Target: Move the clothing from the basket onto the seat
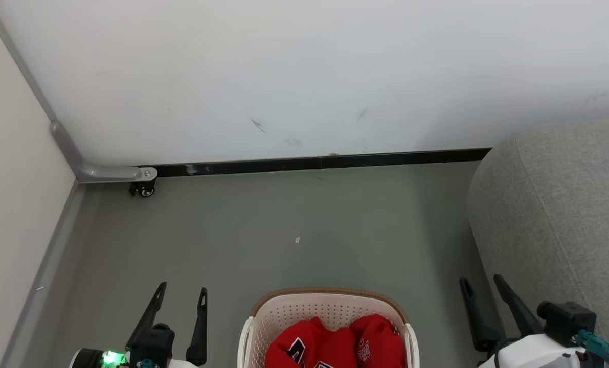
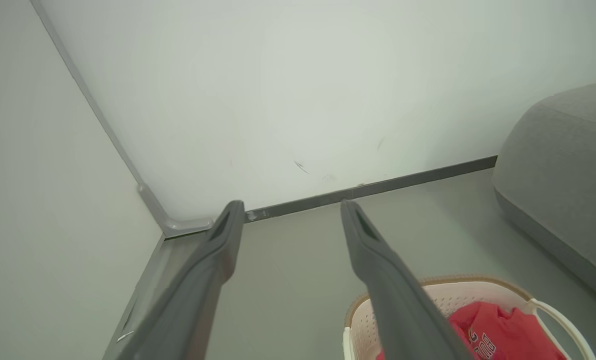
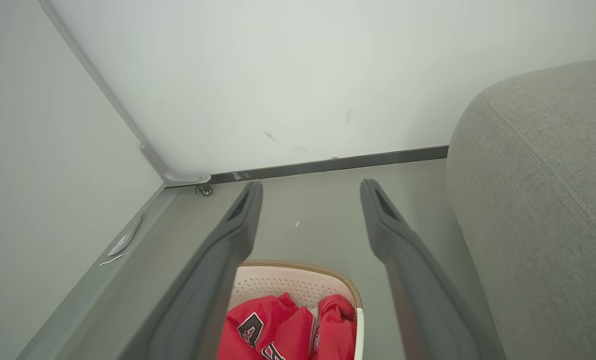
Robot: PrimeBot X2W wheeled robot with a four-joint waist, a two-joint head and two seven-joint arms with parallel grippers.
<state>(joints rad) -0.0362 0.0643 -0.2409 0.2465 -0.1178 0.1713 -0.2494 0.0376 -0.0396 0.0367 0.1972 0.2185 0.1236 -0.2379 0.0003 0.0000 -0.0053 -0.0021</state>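
Observation:
The cream-white perforated basket [image 1: 284, 314] with its brown rim stands on the floor at the bottom centre of the head view. Two red garments lie in it side by side, one with black-and-white lettering [image 1: 307, 343] and one at its right [image 1: 378, 340]. The basket [image 2: 445, 295] and red clothing [image 2: 498, 332] also show in the left wrist view, and again as basket [image 3: 298, 282] and clothing [image 3: 272, 325] in the right wrist view. My left gripper [image 1: 181, 292] is open, left of the basket. My right gripper [image 1: 480, 281] is open, between basket and grey sofa [image 1: 560, 214].
A white wall with a black skirting strip [image 1: 314, 163] closes the far side. A pale partition on the left ends in a grey metal foot with a small caster [image 1: 143, 190]. A small white scrap [image 1: 297, 239] lies on the grey-green floor.

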